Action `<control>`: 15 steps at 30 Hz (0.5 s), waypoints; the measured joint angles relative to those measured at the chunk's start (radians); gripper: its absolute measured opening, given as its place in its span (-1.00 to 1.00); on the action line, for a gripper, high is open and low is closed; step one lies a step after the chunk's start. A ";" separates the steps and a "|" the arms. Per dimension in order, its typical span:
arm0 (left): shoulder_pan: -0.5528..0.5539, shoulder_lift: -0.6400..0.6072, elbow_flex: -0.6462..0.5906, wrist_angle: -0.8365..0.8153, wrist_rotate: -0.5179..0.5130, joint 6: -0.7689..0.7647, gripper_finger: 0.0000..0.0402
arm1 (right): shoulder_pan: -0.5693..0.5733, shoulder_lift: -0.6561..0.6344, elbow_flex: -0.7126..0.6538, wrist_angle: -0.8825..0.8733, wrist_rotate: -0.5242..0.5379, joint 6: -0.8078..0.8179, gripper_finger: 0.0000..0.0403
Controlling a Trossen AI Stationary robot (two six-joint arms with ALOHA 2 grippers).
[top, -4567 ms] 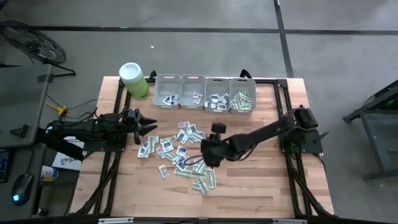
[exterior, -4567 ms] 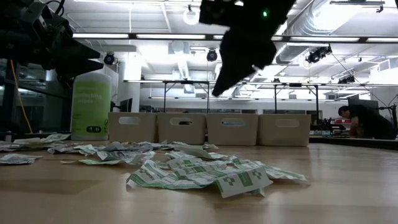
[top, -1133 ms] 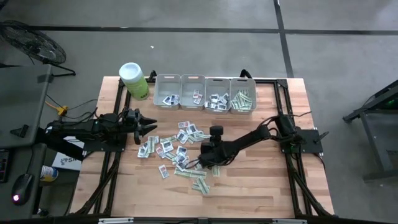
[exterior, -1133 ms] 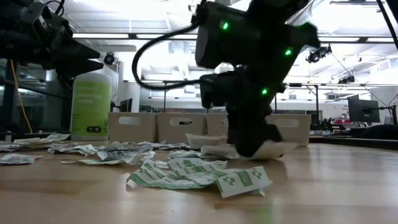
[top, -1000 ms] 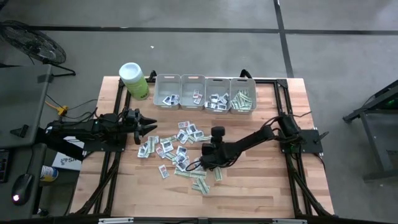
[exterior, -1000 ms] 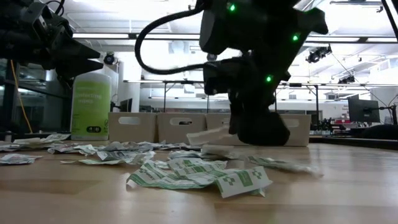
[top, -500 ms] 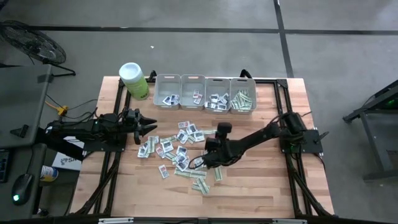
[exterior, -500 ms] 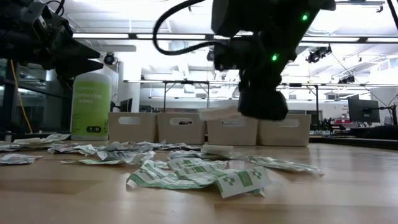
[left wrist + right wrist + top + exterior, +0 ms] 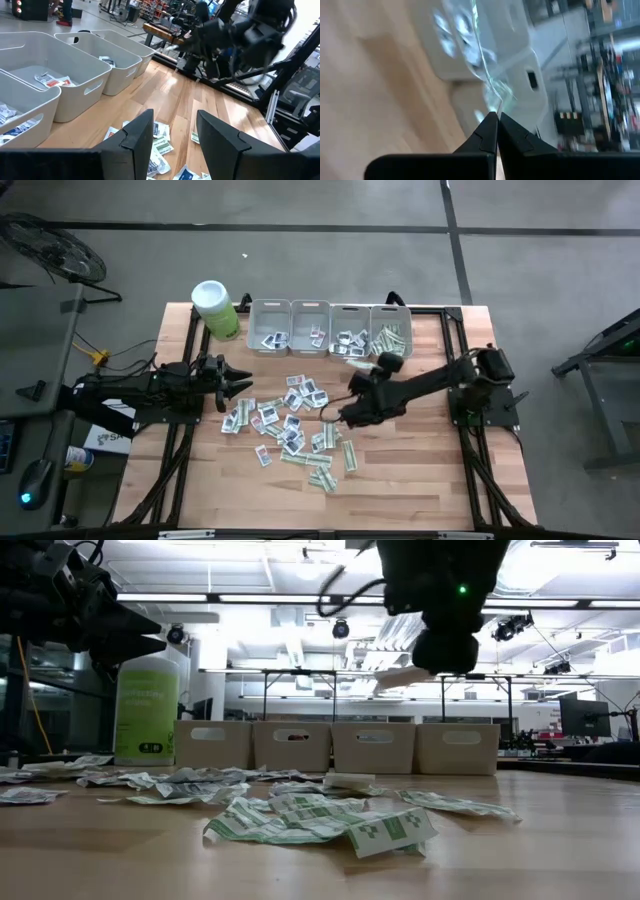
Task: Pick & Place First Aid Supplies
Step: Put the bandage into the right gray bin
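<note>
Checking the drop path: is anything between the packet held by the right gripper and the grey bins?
Nothing visible blocks it. The right gripper holds a thin green-and-white paper packet above the wooden table; the row of grey rectangular plastic bins beyond stands open-topped.

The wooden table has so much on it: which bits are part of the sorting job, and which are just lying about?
Part of the job:
- small flat paper packets scattered on the wood
- one thin packet pinched in the right gripper
- four grey rectangular plastic bins

Just lying about:
- lime-green canister with white lid
- left gripper, waiting open
</note>
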 joint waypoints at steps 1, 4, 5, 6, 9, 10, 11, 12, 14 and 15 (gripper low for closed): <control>0.000 0.000 0.000 0.000 0.000 0.000 -0.25 | -0.013 -0.006 0.000 -0.035 -0.005 0.032 -1.00; 0.000 0.000 0.000 0.000 0.000 0.000 -0.25 | -0.061 -0.017 0.000 -0.121 -0.030 0.126 -1.00; 0.000 0.000 0.000 0.000 0.000 0.000 -0.25 | -0.078 -0.018 0.001 -0.146 -0.043 0.154 -1.00; 0.000 0.000 0.000 0.000 0.000 0.000 -0.25 | -0.097 -0.019 0.001 -0.170 -0.064 0.179 -1.00; 0.000 0.000 0.000 0.000 0.000 0.000 -0.25 | -0.159 -0.020 0.001 -0.217 -0.141 0.218 -1.00; 0.000 0.000 0.000 0.000 0.000 0.000 -0.25 | -0.181 -0.020 0.001 -0.224 -0.163 0.220 -1.00; 0.000 0.000 0.000 0.000 0.000 0.000 -0.25 | -0.203 -0.020 0.001 -0.232 -0.181 0.216 -1.00; 0.000 0.000 0.000 0.000 0.000 0.000 -0.25 | -0.224 -0.020 0.001 -0.235 -0.185 0.203 -1.00; 0.000 0.000 0.000 0.000 0.000 0.000 -0.25 | -0.265 -0.020 0.001 -0.234 -0.184 0.169 -1.00; 0.000 0.000 0.000 0.000 0.000 0.000 -0.25 | -0.288 -0.020 0.001 -0.234 -0.182 0.150 -1.00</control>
